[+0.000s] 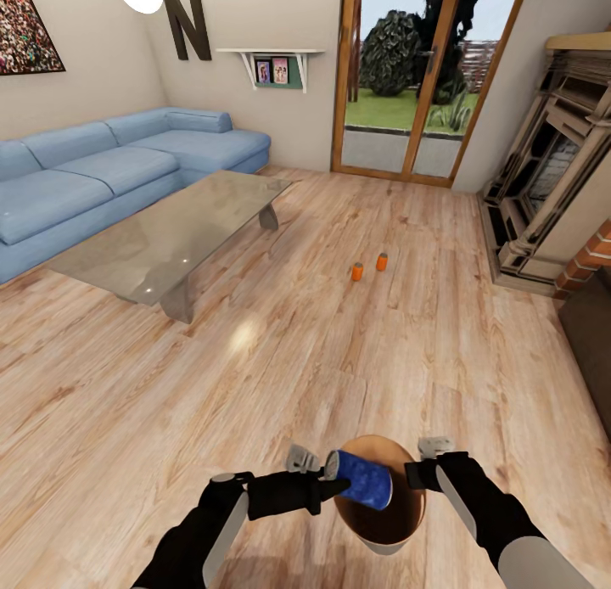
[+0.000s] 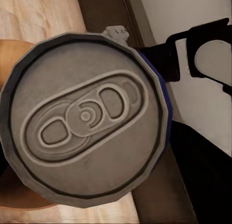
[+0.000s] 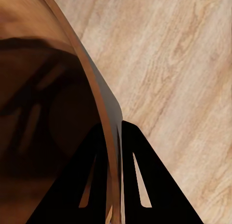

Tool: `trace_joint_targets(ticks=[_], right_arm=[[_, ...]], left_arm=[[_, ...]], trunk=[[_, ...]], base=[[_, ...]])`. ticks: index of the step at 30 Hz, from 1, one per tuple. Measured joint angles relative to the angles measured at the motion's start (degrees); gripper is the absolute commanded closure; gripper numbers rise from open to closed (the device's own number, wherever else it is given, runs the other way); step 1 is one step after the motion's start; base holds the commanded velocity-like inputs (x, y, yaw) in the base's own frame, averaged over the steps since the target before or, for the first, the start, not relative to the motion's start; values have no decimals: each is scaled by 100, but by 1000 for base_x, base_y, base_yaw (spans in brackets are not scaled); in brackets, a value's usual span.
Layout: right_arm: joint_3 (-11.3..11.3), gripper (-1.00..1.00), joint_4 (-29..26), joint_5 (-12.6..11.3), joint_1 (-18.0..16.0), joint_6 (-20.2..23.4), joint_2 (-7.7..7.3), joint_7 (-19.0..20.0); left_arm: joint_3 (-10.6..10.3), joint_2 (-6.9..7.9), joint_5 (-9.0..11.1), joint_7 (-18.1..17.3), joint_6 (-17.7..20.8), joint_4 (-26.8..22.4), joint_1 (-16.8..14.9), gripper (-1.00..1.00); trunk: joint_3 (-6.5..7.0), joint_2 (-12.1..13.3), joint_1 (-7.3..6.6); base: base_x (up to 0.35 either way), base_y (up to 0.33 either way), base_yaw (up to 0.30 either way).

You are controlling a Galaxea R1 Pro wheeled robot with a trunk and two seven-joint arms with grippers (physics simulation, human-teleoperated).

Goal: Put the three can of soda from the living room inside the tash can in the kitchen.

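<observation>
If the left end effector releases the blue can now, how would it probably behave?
The blue can lies sideways above the open brown bin, so it would probably drop inside. Being a smooth cylinder, it may roll on the bin's bottom. It looks rigid, unlikely to deform in the left end effector.

Legible text: one item. A large dark block letter "N" [image 1: 187,25] stands on the beige wall [image 1: 255,105], above the blue sofa [image 1: 110,169], left of a small white shelf [image 1: 270,56]. The blue can [image 1: 360,479] and its grey lid [image 2: 87,118] carry no readable lettering, brand or number.
</observation>
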Motion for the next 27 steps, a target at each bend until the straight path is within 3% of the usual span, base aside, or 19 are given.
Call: trace_joint_targets(ticks=[5,14,15,27], right_arm=[[-1,100,-1,-6,0,2,9,-84],[14,100,0,-5,0,4,27,-195],[17,100,0,-7,0,4,28,-197],[24,100,0,-7,0,4,29,-201]], left_arm=[[-189,-2,8,239,1,-3,0,100],[-252,-6,13,309,2,-5,0,100],[-254,-4,13,311,1,-7,0,-100],[-250,-1,19,303,1,-13,0,-100]], trunk=[[0,0,0],[0,0,0],[0,0,0],[0,0,0]], base=[[0,0,0],[0,0,0],[0,0,0],[0,0,0]])
